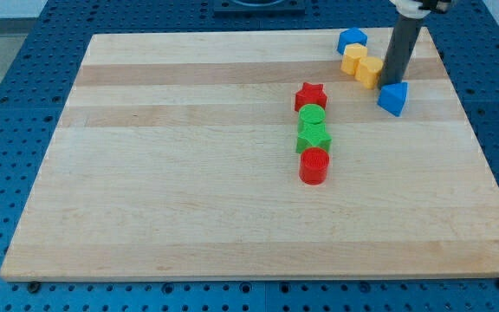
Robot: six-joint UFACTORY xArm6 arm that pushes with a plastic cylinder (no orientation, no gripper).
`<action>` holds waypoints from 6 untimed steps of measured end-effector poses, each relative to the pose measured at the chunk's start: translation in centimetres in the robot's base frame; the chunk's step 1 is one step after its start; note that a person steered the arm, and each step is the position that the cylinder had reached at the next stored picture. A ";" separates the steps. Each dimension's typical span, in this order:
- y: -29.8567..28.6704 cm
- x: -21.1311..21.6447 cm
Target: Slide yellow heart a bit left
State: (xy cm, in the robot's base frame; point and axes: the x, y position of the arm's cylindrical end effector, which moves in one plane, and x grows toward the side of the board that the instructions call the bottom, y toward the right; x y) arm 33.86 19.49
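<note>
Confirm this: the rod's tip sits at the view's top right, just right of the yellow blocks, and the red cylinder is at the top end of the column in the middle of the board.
Wrong on one point. The camera view shows the red star at the top of that column; the red cylinder is at its bottom end. The rest holds: my tip is at the view's top right, just right of the yellow blocks.

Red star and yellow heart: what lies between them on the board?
Nothing: camera view shows bare wood between the red star and the yellow heart.

Left of the yellow heart-shaped block (369,71), toward 9 o'clock, the wooden worktop (180,173) lies bare. A yellow block (353,59) touches it at 11 o'clock, a blue triangular block (393,98) crowds 4 o'clock.
</note>
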 end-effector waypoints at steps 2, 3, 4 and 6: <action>2.2 -0.8; 3.8 -2.3; 3.9 -3.4; 1.4 -3.6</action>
